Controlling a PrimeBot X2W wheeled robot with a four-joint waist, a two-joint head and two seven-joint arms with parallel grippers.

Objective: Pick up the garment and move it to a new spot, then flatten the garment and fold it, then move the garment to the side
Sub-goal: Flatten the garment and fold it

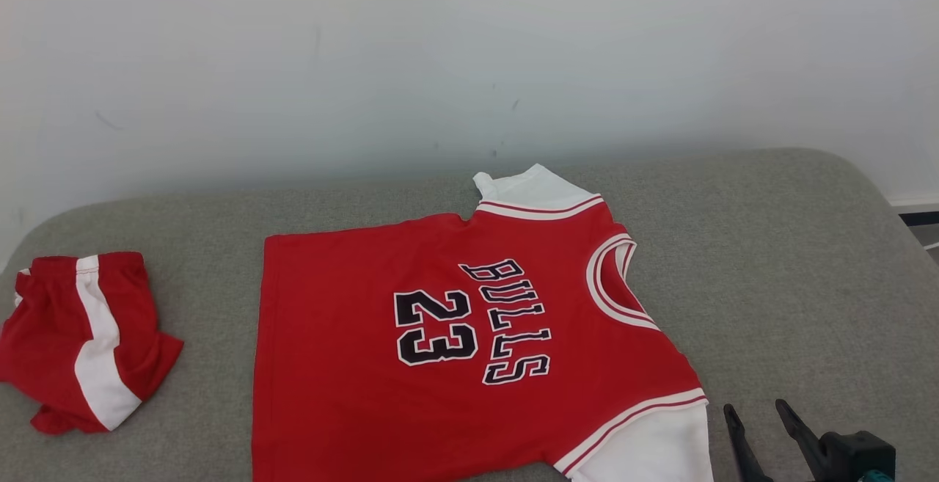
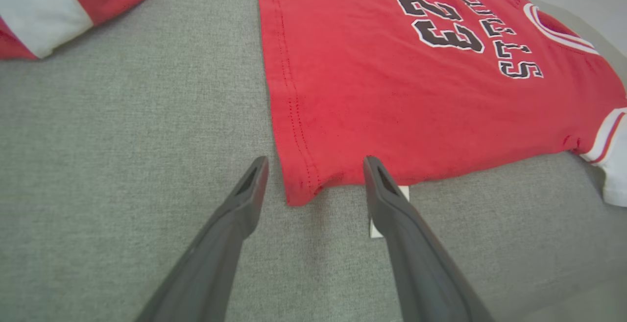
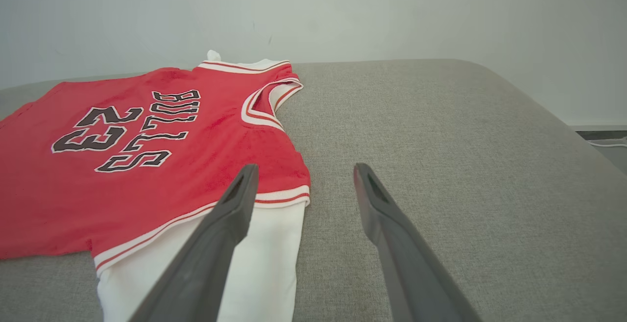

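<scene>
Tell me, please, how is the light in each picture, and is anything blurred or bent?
Head view: soft, even light, no glare, the lettering on the jersey crisp. Left wrist view: wide-angle stretch, the left claw looms large, the hem stitching is sharp. Right wrist view: the right claw looms large too, the edge of the grey cushion bows, shadows are faint.

Red jersey [image 1: 469, 350], white sleeves, "BULLS 23" print up, spread flat, neck toward right, on grey cushion [image 1: 770, 262].
</scene>
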